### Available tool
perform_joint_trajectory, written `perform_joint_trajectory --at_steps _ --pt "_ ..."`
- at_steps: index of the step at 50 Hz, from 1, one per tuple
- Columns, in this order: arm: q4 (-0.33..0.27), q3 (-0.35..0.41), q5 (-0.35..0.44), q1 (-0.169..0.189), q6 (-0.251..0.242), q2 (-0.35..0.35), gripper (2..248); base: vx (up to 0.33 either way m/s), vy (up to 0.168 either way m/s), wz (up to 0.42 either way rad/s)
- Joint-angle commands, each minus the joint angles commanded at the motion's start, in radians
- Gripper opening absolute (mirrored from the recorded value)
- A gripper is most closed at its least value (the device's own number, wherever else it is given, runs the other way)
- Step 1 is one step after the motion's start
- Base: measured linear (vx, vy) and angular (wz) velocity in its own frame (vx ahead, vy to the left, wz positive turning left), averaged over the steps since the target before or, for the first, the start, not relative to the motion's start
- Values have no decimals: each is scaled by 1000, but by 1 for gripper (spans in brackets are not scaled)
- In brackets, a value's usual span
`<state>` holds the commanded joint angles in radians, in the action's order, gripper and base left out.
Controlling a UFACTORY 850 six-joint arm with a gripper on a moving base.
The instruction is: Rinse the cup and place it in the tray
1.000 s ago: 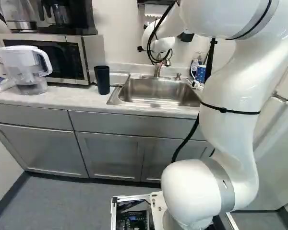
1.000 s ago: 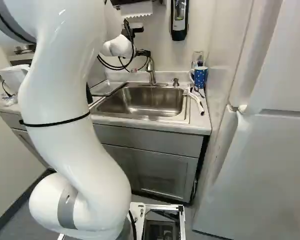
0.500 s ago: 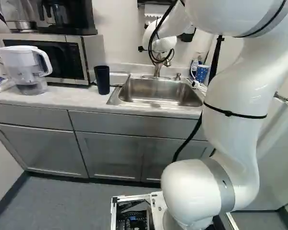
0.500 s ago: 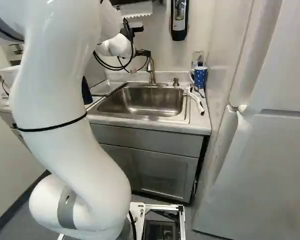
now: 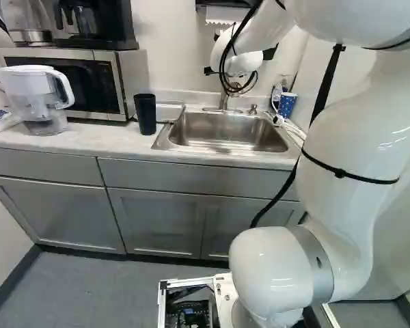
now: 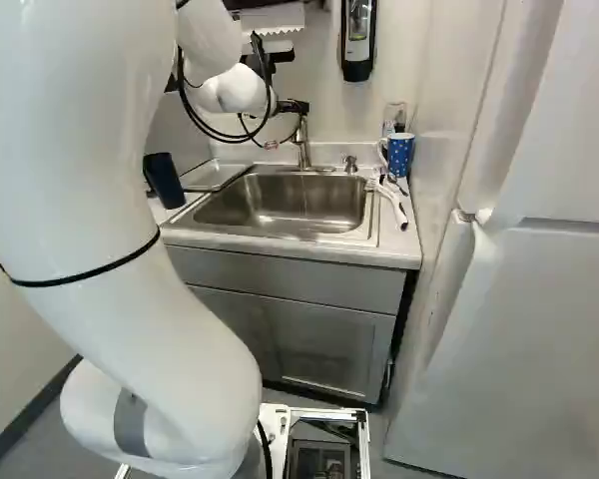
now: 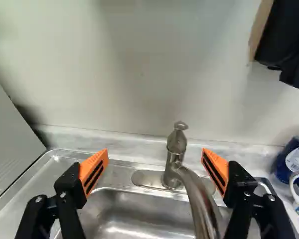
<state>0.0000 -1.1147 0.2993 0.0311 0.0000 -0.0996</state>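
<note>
While the tall black cup [image 5: 145, 114] stands upright on the pale marbled counter [image 5: 68, 142], by the left edge of the stainless-steel sink [image 5: 225, 138], your jaws are spread wide and grip nothing, with the brushed-metal faucet [image 7: 176, 152] ahead, between them. You're likely at the water-on step; next, line up carefully with the faucet's top handle [image 7: 180, 126] and work it, before fetching the cup.
</note>
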Motion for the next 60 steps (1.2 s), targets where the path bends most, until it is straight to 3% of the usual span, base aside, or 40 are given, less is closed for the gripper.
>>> perform_joint_trajectory --at_steps 29,60 --pt "0 137 -36 40 0 135 247 0 0 0" --pt "0 298 -336 54 0 306 247 0 0 0"
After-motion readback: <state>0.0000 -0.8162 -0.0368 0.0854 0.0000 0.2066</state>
